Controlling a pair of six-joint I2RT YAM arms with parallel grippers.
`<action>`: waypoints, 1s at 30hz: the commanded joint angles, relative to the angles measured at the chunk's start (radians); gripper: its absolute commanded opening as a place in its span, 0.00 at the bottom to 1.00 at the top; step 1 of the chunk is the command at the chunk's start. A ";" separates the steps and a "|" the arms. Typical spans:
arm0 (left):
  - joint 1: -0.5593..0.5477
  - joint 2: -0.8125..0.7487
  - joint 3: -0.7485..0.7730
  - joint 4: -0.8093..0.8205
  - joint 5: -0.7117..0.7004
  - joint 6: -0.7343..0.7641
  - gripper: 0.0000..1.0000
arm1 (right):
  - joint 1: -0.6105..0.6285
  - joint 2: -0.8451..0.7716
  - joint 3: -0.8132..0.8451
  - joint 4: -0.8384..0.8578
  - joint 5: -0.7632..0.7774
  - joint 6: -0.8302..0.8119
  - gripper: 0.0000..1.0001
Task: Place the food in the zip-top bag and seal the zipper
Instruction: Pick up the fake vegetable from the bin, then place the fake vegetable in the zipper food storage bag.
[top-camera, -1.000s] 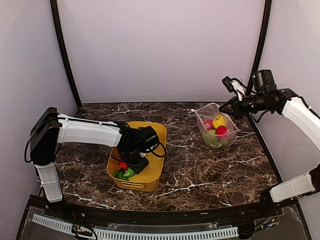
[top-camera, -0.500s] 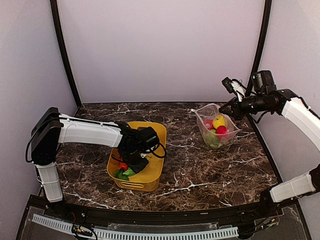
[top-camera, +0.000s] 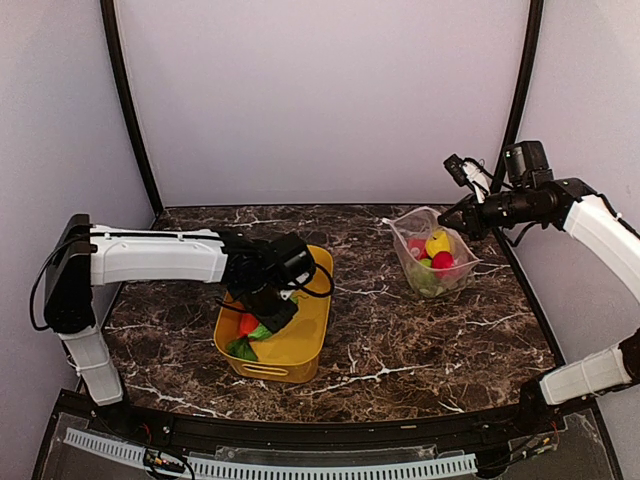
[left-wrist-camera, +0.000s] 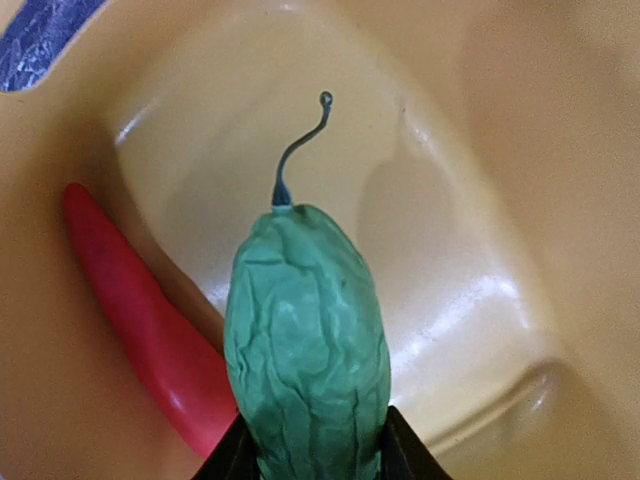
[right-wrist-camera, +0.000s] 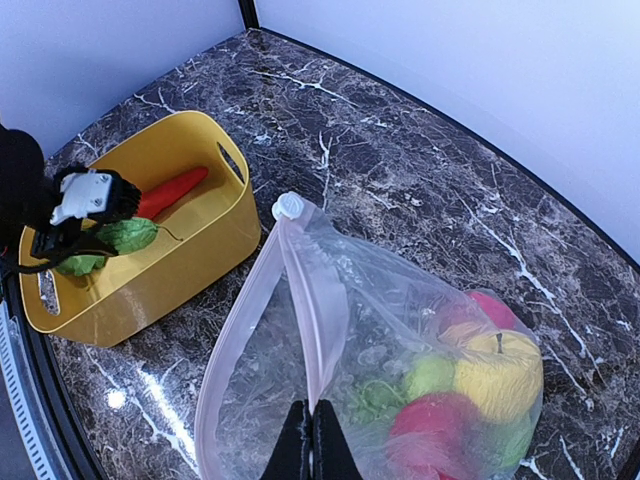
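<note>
My left gripper is inside the yellow tub, shut on a wrinkled green cucumber with a thin curled stem. A red chili pepper lies beside it on the tub floor; both show in the right wrist view, cucumber and chili pepper. My right gripper is shut on the pinkish zipper strip of the clear zip-top bag, holding its mouth open and up. Inside the bag are a yellow fruit, red fruits and a green one.
The yellow tub stands left of centre on the dark marbled table. More green food lies at the tub's near end. Black frame posts and pale walls close in the back and sides.
My left gripper has risen and shifted slightly toward the back inside the tub with the cucumber in it, uncovering the chili pepper. The right arm and the bag have not moved.
</note>
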 joint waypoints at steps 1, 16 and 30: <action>0.002 -0.168 0.003 0.051 0.016 -0.010 0.29 | -0.004 -0.023 0.007 0.003 -0.017 0.003 0.00; -0.152 -0.512 -0.223 0.819 0.197 0.130 0.26 | 0.040 0.073 0.221 -0.171 -0.062 -0.008 0.00; -0.243 -0.168 0.020 1.260 0.298 0.280 0.26 | 0.092 0.145 0.392 -0.297 -0.145 -0.001 0.00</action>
